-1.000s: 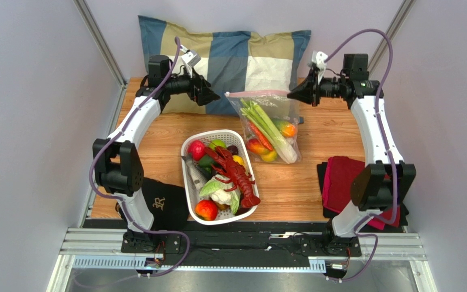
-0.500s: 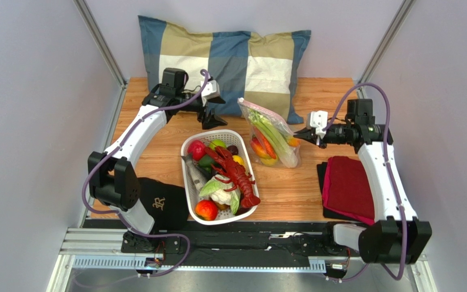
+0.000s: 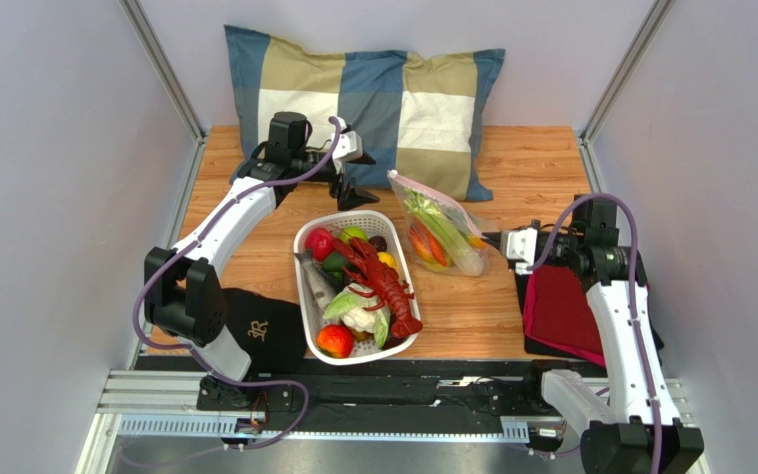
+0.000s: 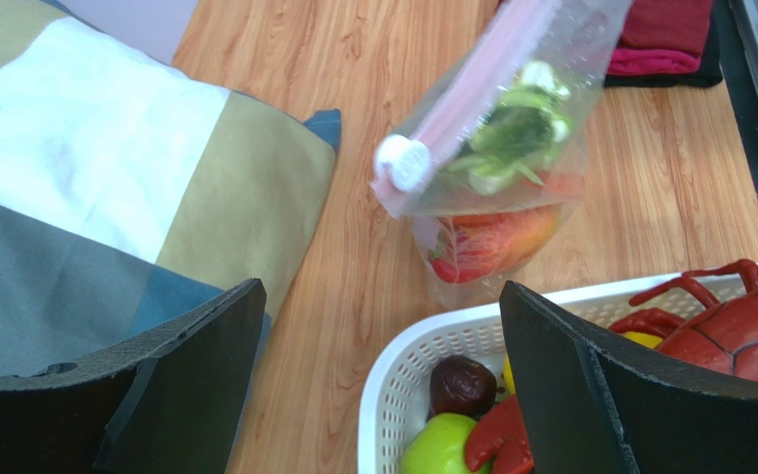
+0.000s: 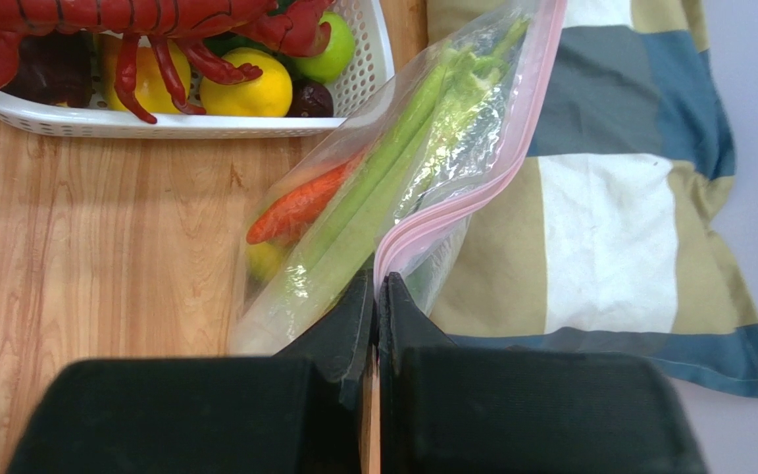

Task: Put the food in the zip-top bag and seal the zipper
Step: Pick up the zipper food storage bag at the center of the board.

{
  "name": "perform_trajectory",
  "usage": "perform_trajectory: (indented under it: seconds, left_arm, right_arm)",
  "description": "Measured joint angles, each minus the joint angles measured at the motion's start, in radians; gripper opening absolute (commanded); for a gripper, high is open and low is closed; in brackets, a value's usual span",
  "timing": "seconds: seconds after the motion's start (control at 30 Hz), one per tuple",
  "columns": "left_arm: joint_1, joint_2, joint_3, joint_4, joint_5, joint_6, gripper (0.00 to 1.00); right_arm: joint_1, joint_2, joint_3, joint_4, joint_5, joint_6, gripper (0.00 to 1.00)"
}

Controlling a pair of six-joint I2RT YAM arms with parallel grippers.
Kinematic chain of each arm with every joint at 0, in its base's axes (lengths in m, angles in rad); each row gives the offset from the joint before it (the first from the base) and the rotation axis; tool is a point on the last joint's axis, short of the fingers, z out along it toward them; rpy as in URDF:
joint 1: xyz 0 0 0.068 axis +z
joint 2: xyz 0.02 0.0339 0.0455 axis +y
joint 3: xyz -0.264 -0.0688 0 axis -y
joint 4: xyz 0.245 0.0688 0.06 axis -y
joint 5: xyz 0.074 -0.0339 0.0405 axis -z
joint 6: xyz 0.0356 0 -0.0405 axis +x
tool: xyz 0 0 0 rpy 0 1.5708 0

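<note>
Seen from above, the clear floppy plastic zip-top bag (image 3: 439,225) is on the wooden surface (image 3: 531,168), just beside the far right corner of the white slotted plastic basket (image 3: 303,296). It lies between the two arms.

The right wrist view shows what the overhead view cannot. The right pincer (image 5: 374,296) has its jaws pressed together on one end of the thin pinkish closure strip (image 5: 472,197) at the bag's mouth. Through the plastic it shows a long green-and-white stalk (image 5: 383,188), an orange-red carrot (image 5: 299,207) and a small yellow fruit (image 5: 264,259).

The left wrist view shows the white slider tab (image 4: 403,163), at the other end of the strip, and a red-and-orange fruit (image 4: 492,242) low in the bag. The left pincer (image 4: 381,291) is spread wide and grips nothing. It hovers apart from the bag, over the basket's far rim and the edge of the checked blue, beige and white pillow (image 4: 106,188).

The basket holds a red toy lobster (image 3: 383,281), a yellow lemon (image 5: 235,94), a green apple (image 5: 338,44) and a dark brown fruit (image 4: 462,385), among other toys.
</note>
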State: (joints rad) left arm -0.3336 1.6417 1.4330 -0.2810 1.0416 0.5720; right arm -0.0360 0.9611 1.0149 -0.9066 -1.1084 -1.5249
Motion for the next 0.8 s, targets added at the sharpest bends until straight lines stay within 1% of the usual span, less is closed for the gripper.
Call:
perform_trajectory:
  seconds: [0.07, 0.17, 0.2, 0.27, 0.37, 0.4, 0.43, 0.47, 0.57, 0.63, 0.67, 0.73, 0.77, 0.8]
  left_arm:
    - [-0.006, 0.0, 0.0, 0.023, 0.0, -0.011, 0.95]
    - [-0.024, 0.0, 0.001, 0.031, 0.001, -0.018, 0.9]
    - [-0.031, 0.0, 0.002, 0.027, 0.003, -0.016, 0.87]
    - [-0.051, 0.0, 0.007, 0.008, 0.012, 0.0, 0.83]
    - [-0.079, -0.001, 0.008, -0.028, 0.029, 0.029, 0.58]
    - [-0.09, -0.002, 0.008, -0.044, 0.032, 0.041, 0.44]
    - [-0.099, -0.002, 0.008, -0.057, 0.035, 0.051, 0.37]
    - [-0.107, -0.003, 0.007, -0.068, 0.038, 0.058, 0.24]
    - [-0.121, -0.009, 0.005, -0.087, 0.047, 0.064, 0.11]
    - [-0.124, -0.013, 0.005, -0.09, 0.05, 0.056, 0.06]
    - [-0.125, -0.013, 0.005, -0.089, 0.051, 0.048, 0.0]
    - [-0.125, -0.013, 0.005, -0.082, 0.052, 0.03, 0.0]
    - [-0.125, -0.013, 0.005, -0.079, 0.052, 0.02, 0.0]
    - [-0.125, -0.013, 0.005, -0.074, 0.053, 0.014, 0.0]
  right_arm:
    - [0.0, -0.037, -0.022, 0.008, -0.001, -0.019, 0.0]
    - [0.0, -0.08, -0.049, 0.017, -0.002, -0.04, 0.0]
    - [0.0, -0.088, -0.054, 0.021, -0.001, -0.045, 0.0]
    - [0.0, -0.102, -0.067, 0.038, -0.001, -0.052, 0.0]
    - [0.0, -0.127, -0.095, 0.063, 0.002, -0.051, 0.0]
    - [-0.001, -0.136, -0.105, 0.069, 0.004, -0.048, 0.0]
    - [-0.003, -0.143, -0.111, 0.077, 0.007, -0.043, 0.0]
    - [-0.006, -0.15, -0.115, 0.084, 0.01, -0.034, 0.0]
    - [-0.014, -0.158, -0.117, 0.11, 0.019, -0.005, 0.0]
    - [-0.019, -0.158, -0.117, 0.124, 0.025, 0.014, 0.0]
    - [-0.02, -0.158, -0.117, 0.127, 0.027, 0.019, 0.0]
    - [-0.022, -0.158, -0.117, 0.134, 0.029, 0.03, 0.0]
    - [-0.023, -0.159, -0.117, 0.139, 0.029, 0.035, 0.08]
    - [-0.023, -0.159, -0.117, 0.142, 0.031, 0.037, 0.2]
